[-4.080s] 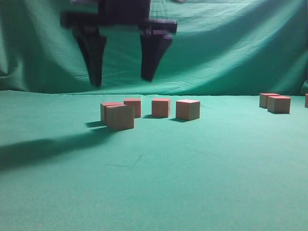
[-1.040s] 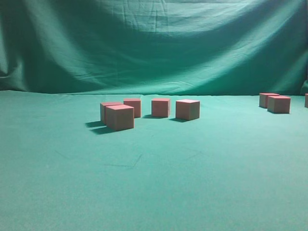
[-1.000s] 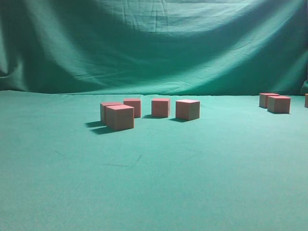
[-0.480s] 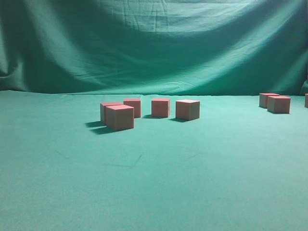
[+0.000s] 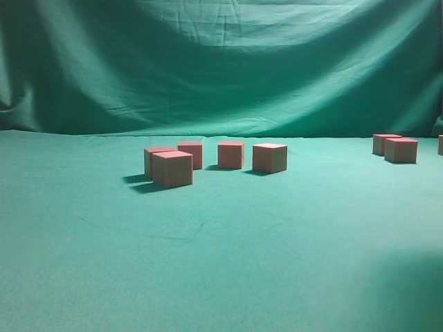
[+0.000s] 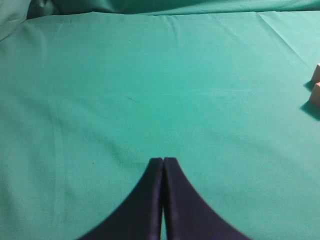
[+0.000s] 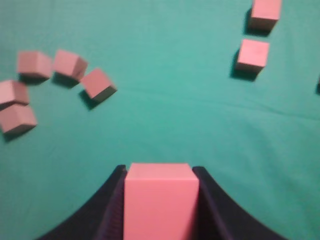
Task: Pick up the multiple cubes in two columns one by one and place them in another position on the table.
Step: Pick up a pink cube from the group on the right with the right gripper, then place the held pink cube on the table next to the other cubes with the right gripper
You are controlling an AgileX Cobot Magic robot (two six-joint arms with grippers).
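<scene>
Across the exterior view, five cubes (image 5: pixel 172 169) stand in a loose cluster left of centre on the table (image 5: pixel 221 263), with two more cubes (image 5: pixel 401 149) near its right edge and a sliver of another at the frame's border; a draped green curtain (image 5: pixel 221 62) hangs behind. No arm appears here. Left wrist view: the left gripper (image 6: pixel 163 162) has its dark fingers pressed together with nothing between them, above bare cloth; two cubes show partly at the right edge. Right wrist view: the right gripper (image 7: pixel 160 175) clamps one held cube (image 7: pixel 161 200) between its two fingers, raised above the table, with five cubes at left and two at upper right below it.
</scene>
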